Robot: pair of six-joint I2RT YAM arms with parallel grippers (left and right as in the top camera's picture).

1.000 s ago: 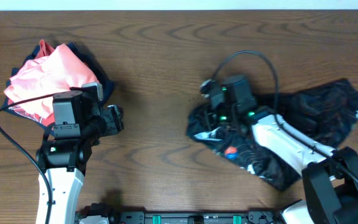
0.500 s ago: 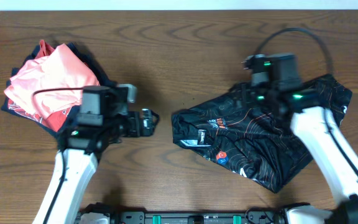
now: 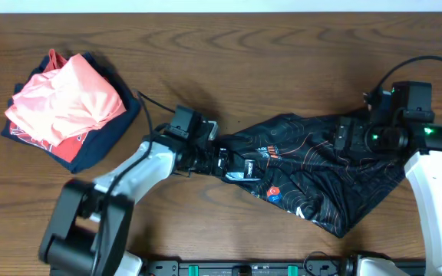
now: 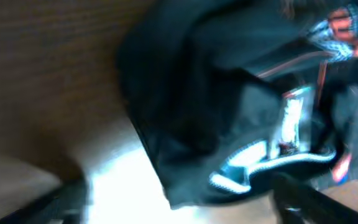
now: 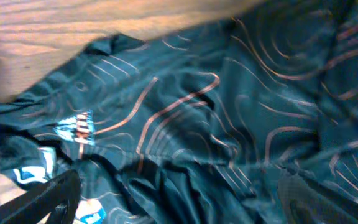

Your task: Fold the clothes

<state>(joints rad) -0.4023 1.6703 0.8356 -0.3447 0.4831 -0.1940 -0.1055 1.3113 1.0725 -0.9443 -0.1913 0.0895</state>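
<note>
the jersey (image 3: 321,169) lies crumpled and partly spread on the table (image 3: 244,61), right of centre, its long side running from middle left to lower right. logos and white lettering show near its left end. the left gripper (image 3: 225,159) is down at that left edge. in the blurred left wrist view its fingers (image 4: 309,199) stand wide apart, starting to close, with the dark hem between them; whether they touch the cloth cannot be told. the right gripper (image 3: 342,136) is over the upper right part of the jersey. in its wrist view the fingers (image 5: 48,199) are spread wide, gripping nothing, with wrinkled cloth and orange lines filling the space beyond them. a pile (image 3: 64,107) of folded pink, red and navy garments sits at the far left, well apart from the jersey.
</note>
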